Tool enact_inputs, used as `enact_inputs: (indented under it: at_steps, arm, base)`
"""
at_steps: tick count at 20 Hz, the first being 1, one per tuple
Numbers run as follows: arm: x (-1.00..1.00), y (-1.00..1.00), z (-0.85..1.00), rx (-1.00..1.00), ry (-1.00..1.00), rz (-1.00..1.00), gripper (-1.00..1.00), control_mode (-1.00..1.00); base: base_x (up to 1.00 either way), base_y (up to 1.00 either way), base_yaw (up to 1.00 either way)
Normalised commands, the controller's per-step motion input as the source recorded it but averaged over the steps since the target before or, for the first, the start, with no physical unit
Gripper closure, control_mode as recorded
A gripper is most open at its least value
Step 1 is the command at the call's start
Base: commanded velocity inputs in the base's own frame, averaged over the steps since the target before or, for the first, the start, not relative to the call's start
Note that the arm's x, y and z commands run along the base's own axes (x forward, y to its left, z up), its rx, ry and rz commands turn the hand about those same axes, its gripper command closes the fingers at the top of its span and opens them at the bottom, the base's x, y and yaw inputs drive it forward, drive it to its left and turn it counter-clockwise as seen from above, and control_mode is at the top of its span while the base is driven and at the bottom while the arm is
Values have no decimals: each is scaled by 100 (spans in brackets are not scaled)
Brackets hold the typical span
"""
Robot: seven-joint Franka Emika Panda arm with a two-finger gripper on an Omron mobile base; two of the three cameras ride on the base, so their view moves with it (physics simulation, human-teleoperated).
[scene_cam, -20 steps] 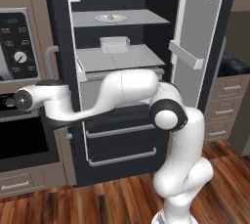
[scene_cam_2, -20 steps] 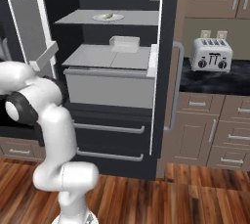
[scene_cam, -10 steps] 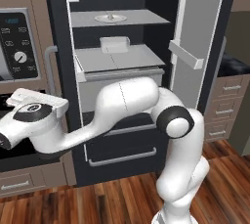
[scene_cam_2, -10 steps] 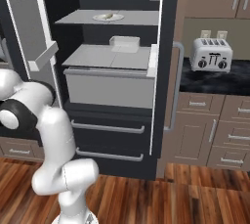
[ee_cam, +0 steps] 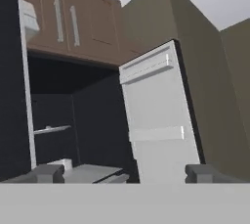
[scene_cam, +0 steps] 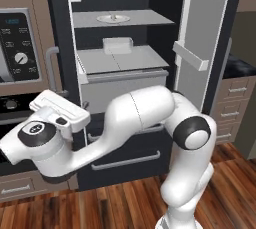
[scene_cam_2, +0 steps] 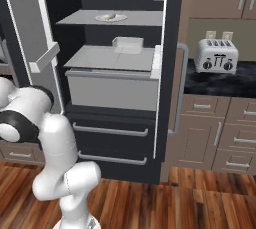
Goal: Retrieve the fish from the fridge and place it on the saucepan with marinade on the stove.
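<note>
Fish [scene_cam: 113,18] lies on a plate on the top shelf of the open fridge [scene_cam_2: 112,78], reachable past the swung-back doors, while the gripper [ee_cam: 122,173], fingers spread and empty, points up into it.

I see the fish [scene_cam: 113,18] high up on the fridge [scene_cam: 125,3] shelf, but it is too small to make out well. In the right base view my arm runs off the left edge. The fridge top is cut off.
</note>
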Motion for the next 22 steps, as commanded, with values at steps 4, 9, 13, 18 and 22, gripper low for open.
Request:
enact_inputs:
  at_steps: [4,9,13,18,22]
  arm:
    - [-9,-100,5,0,0,0,-100,-100]
    - [-16,-100,16,5,1,19,-100,-100]
    - [-23,-100,23,11,0,29,-100,-100]
    - [4,-100,31,16,9,34,-100,-100]
    - [8,-93,8,10,26,45,-100,-100]
  base:
    - [0,0,0]
    - [0,0,0]
    - [0,0,0]
    - [0,0,0]
    - [0,0,0]
